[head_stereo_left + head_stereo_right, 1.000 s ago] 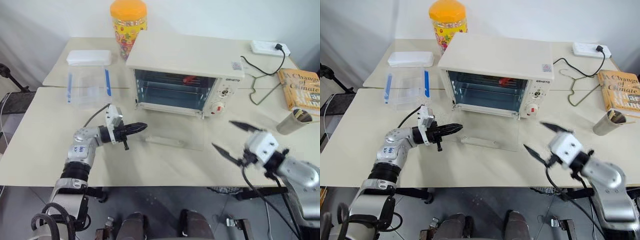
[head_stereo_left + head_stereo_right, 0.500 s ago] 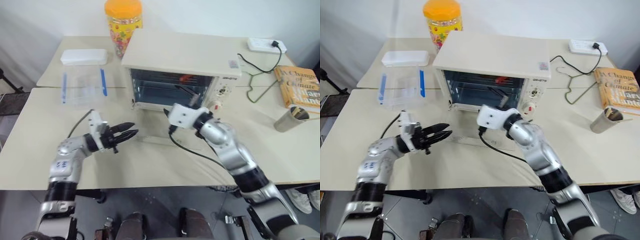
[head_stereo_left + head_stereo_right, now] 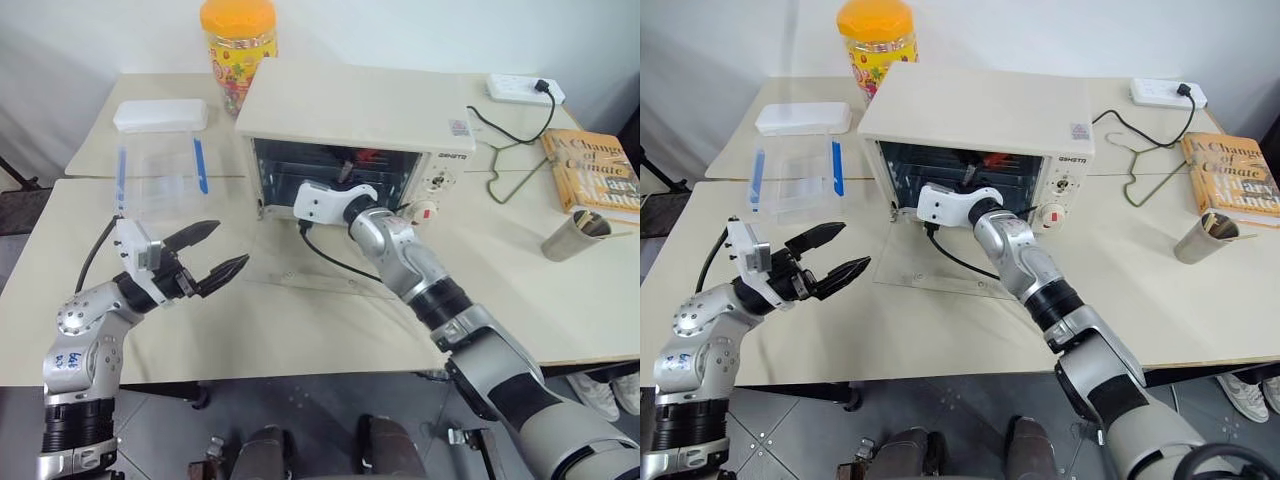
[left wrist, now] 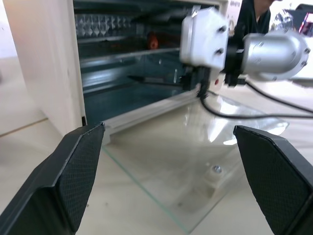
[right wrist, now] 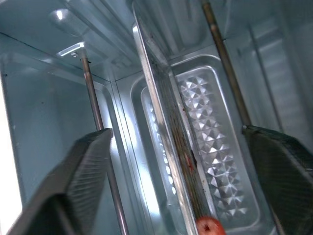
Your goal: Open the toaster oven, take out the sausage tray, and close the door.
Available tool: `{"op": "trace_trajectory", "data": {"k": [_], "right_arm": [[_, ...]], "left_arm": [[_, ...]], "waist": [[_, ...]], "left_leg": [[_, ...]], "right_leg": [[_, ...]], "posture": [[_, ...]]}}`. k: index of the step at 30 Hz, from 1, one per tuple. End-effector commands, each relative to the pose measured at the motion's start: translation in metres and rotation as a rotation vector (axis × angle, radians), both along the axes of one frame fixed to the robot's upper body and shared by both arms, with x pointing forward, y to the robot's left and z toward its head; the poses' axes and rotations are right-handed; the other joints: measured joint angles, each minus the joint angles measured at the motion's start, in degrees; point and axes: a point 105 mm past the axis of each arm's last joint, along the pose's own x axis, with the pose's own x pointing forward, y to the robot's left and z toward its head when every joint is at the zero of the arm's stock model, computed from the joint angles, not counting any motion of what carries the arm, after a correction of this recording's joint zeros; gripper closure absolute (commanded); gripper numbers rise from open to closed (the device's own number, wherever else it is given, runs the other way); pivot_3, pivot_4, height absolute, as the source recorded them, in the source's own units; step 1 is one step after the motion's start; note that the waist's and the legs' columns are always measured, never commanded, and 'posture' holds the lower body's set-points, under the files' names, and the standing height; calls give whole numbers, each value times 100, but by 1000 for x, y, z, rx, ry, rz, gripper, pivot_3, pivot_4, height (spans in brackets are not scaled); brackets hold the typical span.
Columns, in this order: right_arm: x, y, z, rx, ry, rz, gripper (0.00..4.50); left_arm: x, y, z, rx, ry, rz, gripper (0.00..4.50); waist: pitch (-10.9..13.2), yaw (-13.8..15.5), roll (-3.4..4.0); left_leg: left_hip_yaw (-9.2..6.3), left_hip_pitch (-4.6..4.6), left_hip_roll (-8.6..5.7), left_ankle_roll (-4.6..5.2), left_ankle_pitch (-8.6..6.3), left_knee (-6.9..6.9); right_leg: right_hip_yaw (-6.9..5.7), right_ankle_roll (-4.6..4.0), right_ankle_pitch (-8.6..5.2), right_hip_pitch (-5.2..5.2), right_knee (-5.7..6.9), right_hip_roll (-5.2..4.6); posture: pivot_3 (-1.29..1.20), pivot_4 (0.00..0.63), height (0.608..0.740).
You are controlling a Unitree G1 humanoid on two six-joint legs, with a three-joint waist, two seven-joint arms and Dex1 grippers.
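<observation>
Right gripper (image 5: pixel 176 147) is reaching into the oven (image 3: pixel 350 110), fingers spread astride the tray (image 5: pixel 168 142) edge — closing off-centre could tip it; left gripper (image 3: pixel 215 250) is hanging released.

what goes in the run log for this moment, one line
door: open flat | right gripper: open, inside toaster oven, around sausage tray edge | left gripper: open, empty

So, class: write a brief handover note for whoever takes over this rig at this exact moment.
Left gripper: jaws open, holding nothing, beside the lowered door.
Right gripper: inside the cream-white boxy toaster oven, jaws open either side of the silver metal sausage tray's edge, not gripping.
Done: clear glass door lies open on the table.
Left: grip the tray, pull it out, shut the door.
</observation>
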Motion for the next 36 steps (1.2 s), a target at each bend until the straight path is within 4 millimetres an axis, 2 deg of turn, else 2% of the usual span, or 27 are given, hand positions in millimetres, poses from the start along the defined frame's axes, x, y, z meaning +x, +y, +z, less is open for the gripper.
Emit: {"op": "trace_trajectory", "data": {"k": [1,6,10,15,20,30,33,36], "right_arm": [[2,8,13,-18,-68,10,1574],[5,11,15,-21,-76,10,3221],[4,8,24,-17,-119,2,4477],[-1,8,35,-13,-150,31,4477],[-10,14,47,-14,-167,91,4477],[-31,18,55,-62,-154,202,4477],[-37,19,51,-83,-138,232,4477],[-51,18,35,-119,-83,284,4477]], "left_arm": [[-5,-6,8,-1,-46,-20,0],[1,-10,11,-2,-57,-36,0],[12,-16,18,-16,-74,-60,0],[31,-24,28,-29,-93,-90,0],[53,-38,49,-62,-146,-129,0],[79,-28,75,-107,-165,-126,0],[82,-26,75,-95,-153,-133,0],[83,-25,75,-86,-145,-150,0]], "waist": [[0,-34,0],[0,-82,1],[-2,-85,-4],[-2,-87,-4],[-1,-92,-5],[0,-222,-7],[0,-227,-7],[0,-225,-7]], "left_leg": [[-2,0,1,-1,1,0],[-5,0,2,-3,1,-6],[-5,0,4,-5,2,-4],[-5,0,6,-7,2,-7],[-8,-22,2,-7,2,3],[-12,-38,3,-7,2,-23],[-11,-43,2,-7,2,-17],[-9,-46,4,-7,2,-17]], "right_leg": [[0,0,0,0,0,2],[0,0,0,-1,1,5],[0,0,0,-1,2,7],[-1,0,0,-1,2,10],[-1,0,0,-15,0,11],[-11,0,0,-50,15,14],[-9,1,0,-54,16,14],[-8,1,0,-68,31,13]], "posture": [[0,150,740],[0,150,740],[0,150,740],[0,150,740],[0,150,740],[0,150,740],[0,150,740],[0,150,740]]}}
